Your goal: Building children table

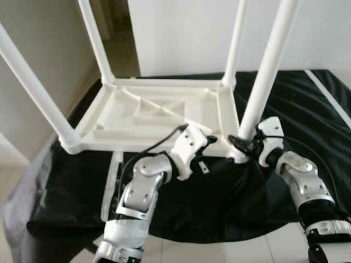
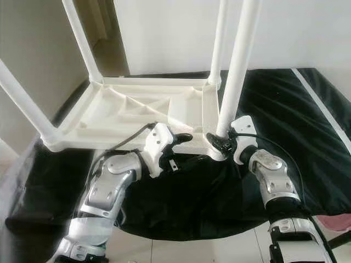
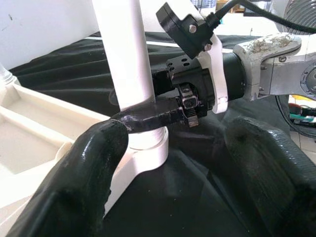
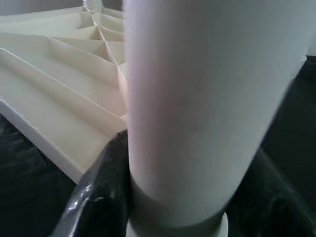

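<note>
The white plastic table [image 1: 153, 115] lies upside down on a black cloth [image 1: 219, 203], its legs pointing up. My right gripper [image 1: 241, 143] is shut on the near right leg [image 1: 266, 71] just above its socket; the right wrist view shows that leg [image 4: 197, 98] close up with a black finger [image 4: 98, 192] pressed against it. My left gripper [image 1: 207, 152] hovers open at the tabletop's near edge, just left of that corner. In the left wrist view its fingers [image 3: 74, 182] stand wide apart, facing the leg [image 3: 123, 49] and the right gripper's finger [image 3: 148, 118] wrapped round it.
The cloth covers a low platform whose front edge drops to pale floor tiles [image 1: 219, 252]. A white flat strip [image 1: 112, 181] lies under the table's near left side. Walls stand behind and to the left. Something pink [image 2: 334, 224] sits at the lower right.
</note>
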`<state>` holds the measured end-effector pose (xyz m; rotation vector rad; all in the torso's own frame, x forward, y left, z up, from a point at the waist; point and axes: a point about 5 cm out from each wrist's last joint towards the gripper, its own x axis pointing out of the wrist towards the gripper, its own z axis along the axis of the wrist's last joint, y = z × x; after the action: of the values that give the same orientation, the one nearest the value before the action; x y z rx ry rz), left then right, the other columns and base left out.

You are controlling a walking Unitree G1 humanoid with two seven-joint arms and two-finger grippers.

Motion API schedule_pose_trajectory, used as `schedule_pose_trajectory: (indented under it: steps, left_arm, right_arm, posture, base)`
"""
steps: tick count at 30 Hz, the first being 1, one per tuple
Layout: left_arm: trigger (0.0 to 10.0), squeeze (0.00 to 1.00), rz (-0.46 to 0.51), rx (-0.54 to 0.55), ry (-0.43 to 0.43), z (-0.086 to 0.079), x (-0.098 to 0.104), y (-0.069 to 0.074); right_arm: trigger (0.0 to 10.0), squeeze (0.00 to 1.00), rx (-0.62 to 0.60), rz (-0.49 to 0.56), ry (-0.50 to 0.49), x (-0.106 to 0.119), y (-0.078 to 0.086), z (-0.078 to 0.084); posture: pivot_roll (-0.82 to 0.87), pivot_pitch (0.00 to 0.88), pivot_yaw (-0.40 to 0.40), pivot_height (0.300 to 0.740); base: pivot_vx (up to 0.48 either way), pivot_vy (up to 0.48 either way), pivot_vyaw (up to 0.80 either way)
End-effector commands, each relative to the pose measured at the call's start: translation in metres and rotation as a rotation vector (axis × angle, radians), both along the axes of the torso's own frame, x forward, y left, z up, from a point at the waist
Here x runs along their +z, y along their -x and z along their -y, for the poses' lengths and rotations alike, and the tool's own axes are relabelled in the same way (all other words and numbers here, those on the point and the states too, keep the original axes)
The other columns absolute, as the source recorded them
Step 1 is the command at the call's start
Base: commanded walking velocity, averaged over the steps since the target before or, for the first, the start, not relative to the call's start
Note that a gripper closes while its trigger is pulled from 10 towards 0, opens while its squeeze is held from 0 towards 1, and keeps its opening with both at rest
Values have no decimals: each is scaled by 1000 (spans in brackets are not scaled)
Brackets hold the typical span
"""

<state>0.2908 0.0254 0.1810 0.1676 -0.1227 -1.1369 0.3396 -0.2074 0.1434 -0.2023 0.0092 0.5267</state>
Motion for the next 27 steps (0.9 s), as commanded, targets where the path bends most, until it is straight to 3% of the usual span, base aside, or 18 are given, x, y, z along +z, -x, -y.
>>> schedule_pose_trajectory:
  steps: [1, 6, 7, 8, 15, 19, 27]
  left_arm:
    - [10000, 0, 1, 142, 23, -3, 0, -8]
    - [10000, 0, 0, 141, 24, -2, 0, -8]
    - [10000, 0, 0, 140, 25, -2, 0, -8]
    - [10000, 0, 0, 139, 25, -2, 0, -9]
    - [10000, 0, -1, 136, 27, -1, 0, -9]
    - [10000, 0, -2, 131, 29, 1, 0, -9]
    - [10000, 0, -1, 125, 29, 2, 1, -10]
  right_arm:
    - [0, 0, 28, -16, 25, -5, -1, -2]
    - [0, 0, 0, -15, 29, -6, -1, 4]
    - [6588, 0, -21, -16, 21, -6, -2, 6]
    - [10000, 0, -38, -16, 14, -6, -2, 8]
    - [10000, 0, -254, 3, 64, -8, -8, 19]
    - [10000, 0, -337, 3, -5, -12, -7, 0]
    - [10000, 0, -468, 17, -71, -7, -8, -19]
  posture:
    - [-58, 0, 60, 740]
    - [-64, 0, 62, 740]
    - [-68, 0, 64, 740]
    - [-69, 0, 65, 740]
    - [-74, 0, 64, 740]
    - [-77, 0, 66, 740]
    - [-84, 0, 73, 740]
  base:
    - [0, 0, 0]
    - [0, 0, 0]
    - [0, 0, 0]
    - [0, 0, 0]
    - [0, 0, 0]
    - [0, 0, 0]
    - [0, 0, 0]
